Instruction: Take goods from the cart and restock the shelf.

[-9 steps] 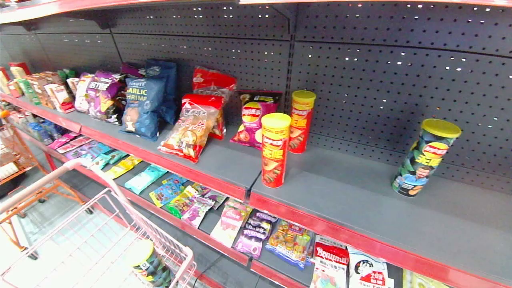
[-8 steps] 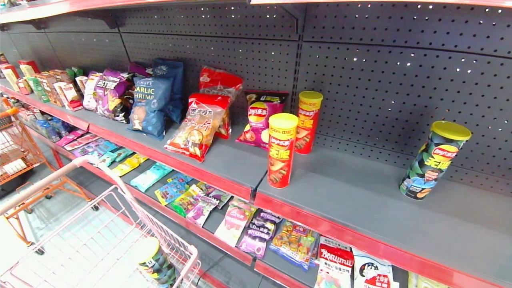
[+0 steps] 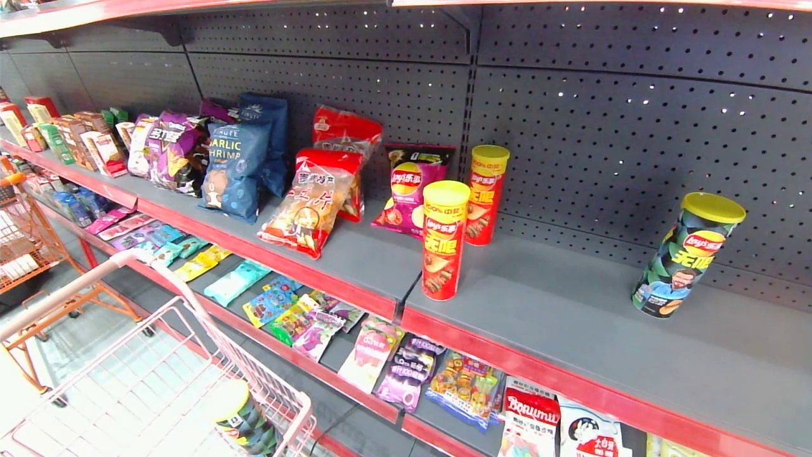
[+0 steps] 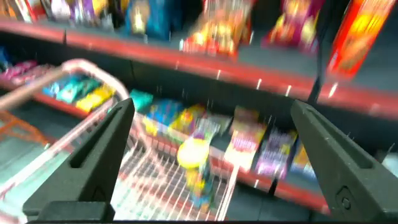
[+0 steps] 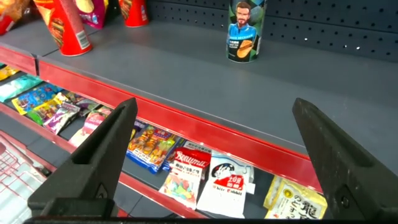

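Can (image 3: 244,420) in cart (image 3: 130,256), base cut off.

1. The pink cart (image 3: 76,287) is running off the head view's left and bottom edges.
2. The yellow-lidded can (image 3: 244,419) in the cart is being cut by the bottom edge, which is hiding its base.
3. The snack bags (image 4: 211,28) are smearing into colour patches in the left wrist view.
4. The orange cart (image 3: 28,241) is slipping past the left edge.
5. The small boxes (image 3: 70,136) far left are showing too small to tell apart.
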Tool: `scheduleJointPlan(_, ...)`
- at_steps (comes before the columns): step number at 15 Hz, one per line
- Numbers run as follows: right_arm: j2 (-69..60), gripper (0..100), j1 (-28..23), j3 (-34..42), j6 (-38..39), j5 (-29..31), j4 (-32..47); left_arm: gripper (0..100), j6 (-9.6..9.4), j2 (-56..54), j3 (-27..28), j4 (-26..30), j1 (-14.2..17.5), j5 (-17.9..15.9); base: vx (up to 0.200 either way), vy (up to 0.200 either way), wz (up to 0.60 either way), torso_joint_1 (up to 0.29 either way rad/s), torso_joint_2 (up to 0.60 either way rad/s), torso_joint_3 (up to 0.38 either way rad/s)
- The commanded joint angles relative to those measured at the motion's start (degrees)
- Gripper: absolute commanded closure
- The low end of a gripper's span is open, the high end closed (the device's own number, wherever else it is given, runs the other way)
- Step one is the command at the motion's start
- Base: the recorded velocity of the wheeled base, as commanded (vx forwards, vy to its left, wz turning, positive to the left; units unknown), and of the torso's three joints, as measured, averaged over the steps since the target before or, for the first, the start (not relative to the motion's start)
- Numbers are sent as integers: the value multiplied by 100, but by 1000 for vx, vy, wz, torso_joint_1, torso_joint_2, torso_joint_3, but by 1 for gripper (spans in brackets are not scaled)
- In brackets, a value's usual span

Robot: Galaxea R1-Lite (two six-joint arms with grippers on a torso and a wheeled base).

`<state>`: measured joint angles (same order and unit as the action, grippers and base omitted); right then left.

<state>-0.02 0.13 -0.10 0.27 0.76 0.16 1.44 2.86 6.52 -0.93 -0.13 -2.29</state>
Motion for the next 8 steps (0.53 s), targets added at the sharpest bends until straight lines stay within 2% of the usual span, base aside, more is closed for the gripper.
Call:
scheduleJointPlan(1,2,0,4,1,0,4,2,0,603,2755,2644,-153,-92,229,0,0,0,0,0,0)
scheduleJointPlan(3,2,0,4,1,0,4,2,0,252,3730,2705,-171,391,985,0,0,0,0,0,0)
scheduleJointPlan(4,2,0,4,1,-9,-5,2,0,304,4284,2723,-285,523,871,0,0,0,0,0,0)
scheduleJointPlan(5,2,0,4,1,-9,-5,2,0,260,4776,2705,-567,541,326,0,0,0,0,0,0)
scheduleJointPlan(6,2,0,4,1,-9,-5,2,0,129,5172,2670,-716,550,-272,0,0,0,0,0,0)
scheduleJointPlan(8,2,0,4,1,-9,-5,2,0,-214,5752,2573,-742,725,-1186,0,0,0,0,0,0)
